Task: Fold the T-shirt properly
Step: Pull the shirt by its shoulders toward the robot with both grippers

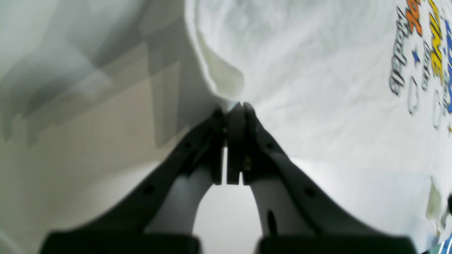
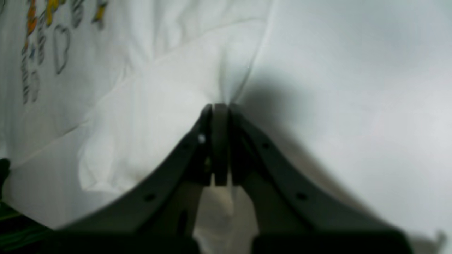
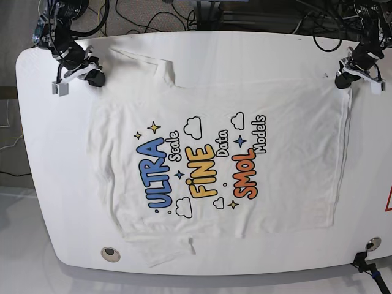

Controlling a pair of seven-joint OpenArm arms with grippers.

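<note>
Your T-shirt [image 3: 214, 159] lies print-up across the tabletop [image 3: 37, 122]. Both hands pinch its far edge: the left hand [image 1: 235, 106] and the right hand [image 2: 220, 106], each closed on cloth. Judging by this, you're starting fold 1; next, lift evenly and carry that edge over. No containers in view.

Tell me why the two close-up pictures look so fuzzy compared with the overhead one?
Left wrist view: the T-shirt print is smeared and the left claw soft, too close for focus. Right wrist view: blurrier, dim, with a dark shadow beside the right claw. Base view: sharp and evenly lit.
</note>
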